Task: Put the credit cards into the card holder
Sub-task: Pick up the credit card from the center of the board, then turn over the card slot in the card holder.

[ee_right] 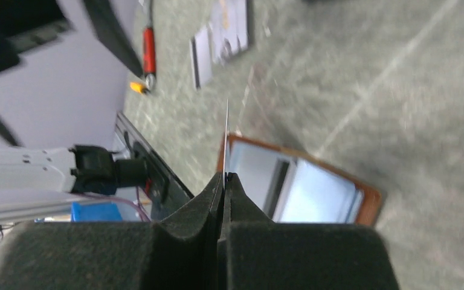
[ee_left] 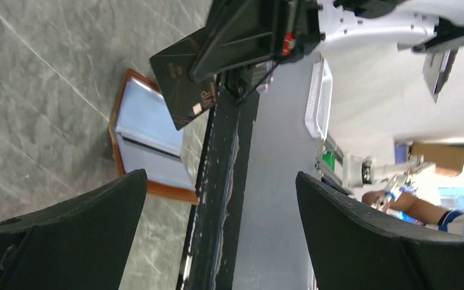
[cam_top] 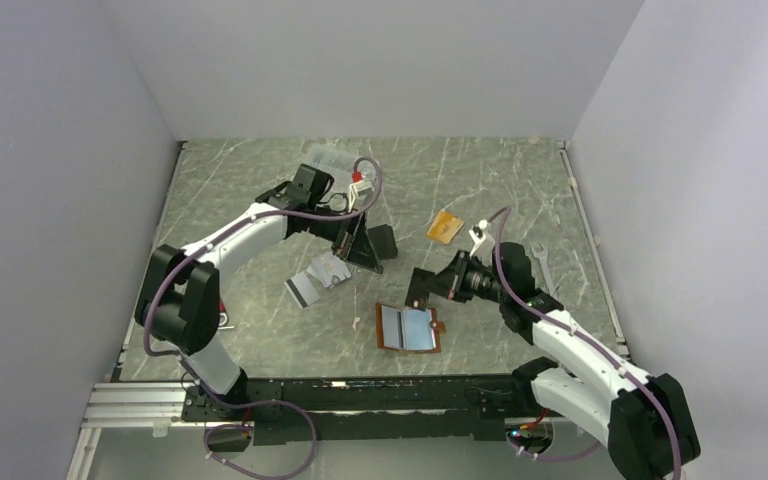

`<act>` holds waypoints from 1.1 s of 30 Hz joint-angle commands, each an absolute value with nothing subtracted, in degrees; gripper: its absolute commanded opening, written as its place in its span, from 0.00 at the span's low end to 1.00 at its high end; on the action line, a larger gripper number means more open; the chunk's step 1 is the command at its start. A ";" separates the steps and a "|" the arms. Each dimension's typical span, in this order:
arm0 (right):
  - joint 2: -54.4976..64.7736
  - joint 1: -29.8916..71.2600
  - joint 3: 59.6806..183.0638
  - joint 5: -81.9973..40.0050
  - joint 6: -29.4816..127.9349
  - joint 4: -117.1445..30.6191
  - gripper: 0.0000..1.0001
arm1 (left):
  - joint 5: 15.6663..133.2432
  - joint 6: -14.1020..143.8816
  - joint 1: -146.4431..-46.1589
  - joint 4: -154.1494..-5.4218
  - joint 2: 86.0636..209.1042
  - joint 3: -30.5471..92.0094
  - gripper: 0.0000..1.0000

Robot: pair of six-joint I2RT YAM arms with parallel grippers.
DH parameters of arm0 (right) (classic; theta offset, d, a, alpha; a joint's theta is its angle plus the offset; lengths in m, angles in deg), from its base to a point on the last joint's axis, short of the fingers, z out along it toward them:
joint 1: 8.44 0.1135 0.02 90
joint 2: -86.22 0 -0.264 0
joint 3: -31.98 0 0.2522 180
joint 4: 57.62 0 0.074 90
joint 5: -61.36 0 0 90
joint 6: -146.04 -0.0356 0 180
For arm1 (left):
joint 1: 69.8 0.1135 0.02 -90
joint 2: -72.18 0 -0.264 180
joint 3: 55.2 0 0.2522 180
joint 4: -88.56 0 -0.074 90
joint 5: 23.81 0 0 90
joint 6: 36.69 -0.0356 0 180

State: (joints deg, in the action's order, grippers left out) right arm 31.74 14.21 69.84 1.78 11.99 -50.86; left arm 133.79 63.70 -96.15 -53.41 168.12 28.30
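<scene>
The brown card holder (cam_top: 407, 327) lies open on the table, silvery sleeves up; it also shows in the left wrist view (ee_left: 148, 136) and the right wrist view (ee_right: 302, 187). My right gripper (cam_top: 430, 283) (ee_right: 225, 176) is shut on a dark card (ee_left: 184, 78), held roughly flat above the holder's back edge. An orange card (cam_top: 445, 226) lies behind it. Silver-grey cards (cam_top: 315, 278) (ee_right: 220, 36) lie to the holder's left. My left gripper (cam_top: 358, 255) (ee_left: 220, 178) is open and empty, above the table between the silver cards and a flat black rectangle (cam_top: 382, 240).
A clear compartment box (cam_top: 330, 160) stands at the back. A wrench (cam_top: 543, 265) lies right of my right arm. A red-handled tool (ee_right: 148, 51) lies near the left arm's base. The black rail (ee_left: 217, 181) runs along the table's near edge.
</scene>
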 commanded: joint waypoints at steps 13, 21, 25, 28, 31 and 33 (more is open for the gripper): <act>40.65 17.53 71.58 -6.52 17.80 -27.42 0.00 | 119.30 56.28 -101.21 -52.26 151.39 15.82 0.99; 42.95 19.83 76.11 -18.52 19.15 -12.78 0.00 | 111.31 61.37 -105.10 -53.00 161.10 15.18 0.85; 42.67 21.77 75.50 -21.02 17.31 -12.65 0.00 | 111.93 62.82 -105.89 -53.68 165.37 14.55 0.81; 41.90 24.24 74.36 -22.40 15.51 -13.91 0.00 | 112.45 63.79 -107.02 -55.04 166.48 13.27 0.73; 40.97 26.52 73.90 -24.45 14.31 -14.50 0.00 | 113.22 64.85 -108.12 -56.61 167.31 12.51 0.63; 40.69 27.63 73.77 -25.52 14.06 -14.73 0.00 | 113.95 65.36 -108.49 -56.83 168.35 12.53 0.61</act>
State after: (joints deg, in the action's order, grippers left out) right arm 41.20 25.71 73.94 -21.44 15.94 -14.80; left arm 112.63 63.92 -107.36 -54.37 167.05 12.56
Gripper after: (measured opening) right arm 0.009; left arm 0.628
